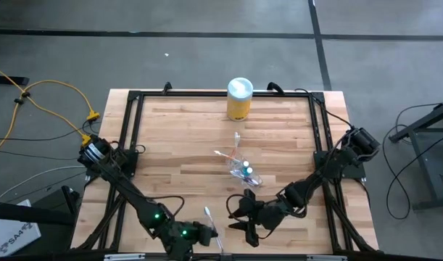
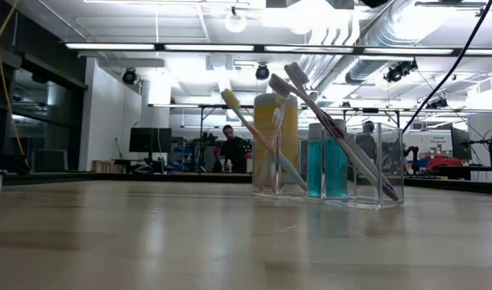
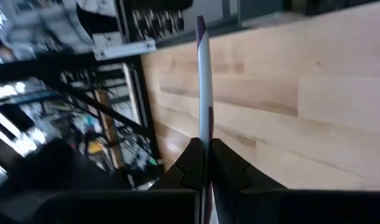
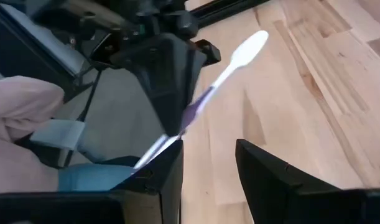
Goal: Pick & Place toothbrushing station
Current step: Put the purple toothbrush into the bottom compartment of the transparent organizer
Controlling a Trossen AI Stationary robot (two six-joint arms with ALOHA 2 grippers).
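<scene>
A clear plastic holder [image 1: 244, 172] [image 2: 326, 161] stands on the table's middle. Several toothbrushes [image 2: 254, 133] lean in it, and two small blue bottles stand in it. Near the table's front edge my left gripper [image 1: 210, 233] [image 3: 205, 146] is shut on a white-and-purple toothbrush [image 1: 208, 216] [image 3: 204, 93] [image 4: 239, 56]. My right gripper [image 1: 239, 217] [image 4: 208, 146] stands open just right of it, facing it. The brush's lower end passes close by one right fingertip [image 4: 171, 155]; I cannot tell whether they touch. My left gripper pinches the toothbrush's shaft [image 3: 206, 134] between its two fingers, about midway along at its purple part [image 4: 191, 115]. In the left wrist view the shaft runs across the fingers, out on both sides of the fingertips. The brush is lifted clear of the table, its white head [image 4: 252, 43] free.
A yellow canister with a white lid [image 1: 239, 98] stands at the far edge's middle. A black frame [image 1: 130, 130] runs round the tabletop. Bare wood lies left of the holder [image 1: 177, 159]. People and benches show in the room beyond [image 2: 229, 149].
</scene>
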